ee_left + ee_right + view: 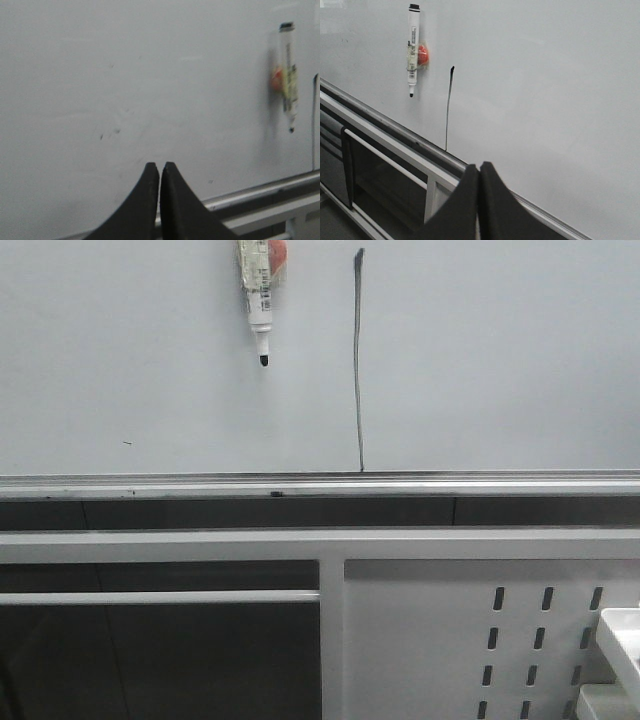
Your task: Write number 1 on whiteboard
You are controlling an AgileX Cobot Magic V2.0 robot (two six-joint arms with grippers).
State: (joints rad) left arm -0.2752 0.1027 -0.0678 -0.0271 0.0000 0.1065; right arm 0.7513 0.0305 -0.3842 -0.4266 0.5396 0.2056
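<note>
- Closest to the front camera sits the perforated white panel point(540, 640) at about 5 o'clock, part of the stand's frame under the board and no part of the job.
- Above it the silver rail point(320, 485) runs along the lower edge of the whiteboard point(500, 360), which fills the upper half of the view.
- On the board, just right of centre near 12 o'clock, stands the number 1 point(359, 360): a thin dark upright stroke, thicker at its top, ending just above the rail. By the look of it, the writing is done.
- Toward 11 o'clock, left of the stroke, the marker point(258, 300) hangs tip down, uncapped, stuck to the board by an orange-red holder point(422, 54), likely parked there for easy reach.
- Left gripper point(160, 167) has its dark fingers pressed together on nothing, facing bare board, clear of the marker.
- Right gripper point(479, 167) is likewise closed and empty, well apart from the stroke.
</note>
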